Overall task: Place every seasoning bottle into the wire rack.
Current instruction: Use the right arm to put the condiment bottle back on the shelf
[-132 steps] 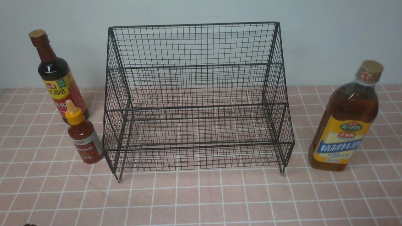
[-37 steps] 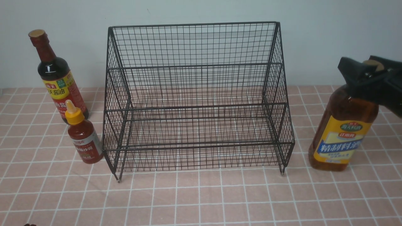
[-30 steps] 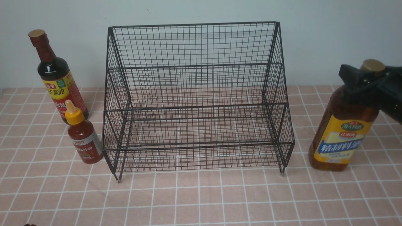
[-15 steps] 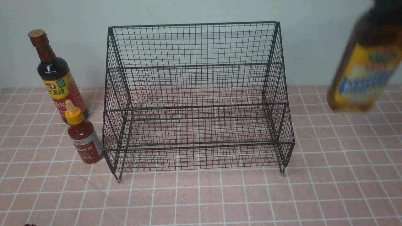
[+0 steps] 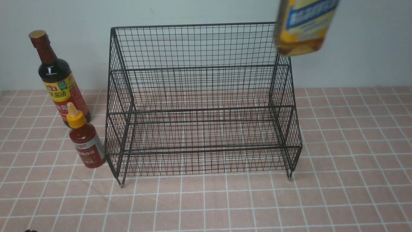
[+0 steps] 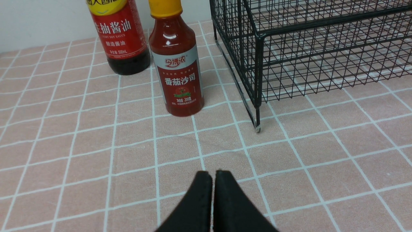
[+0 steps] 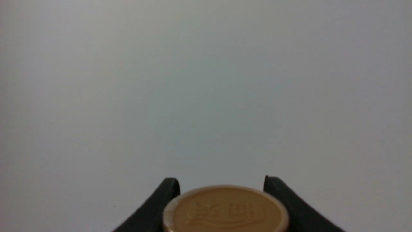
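Observation:
The black wire rack (image 5: 199, 100) stands empty in the middle of the table. The large amber bottle (image 5: 302, 27) with the yellow-blue label hangs in the air above the rack's right top corner; only its lower part shows. Its gold cap (image 7: 225, 211) sits between the fingers of my right gripper (image 7: 221, 182), which is shut on the bottle's neck. The tall dark soy-sauce bottle (image 5: 58, 79) and the small red sauce bottle (image 5: 85, 140) stand left of the rack. My left gripper (image 6: 212, 174) is shut and empty, low over the table, short of the red bottle (image 6: 177, 61).
The table carries a pink checked cloth (image 5: 225, 203). A pale wall (image 5: 354, 48) rises right behind the rack. The rack's front left foot (image 6: 257, 129) stands close to the red sauce bottle.
My right gripper came in, closed on the amber bottle's neck, lifted it off the table at the right and carried it up and left, over the rack's right top corner.

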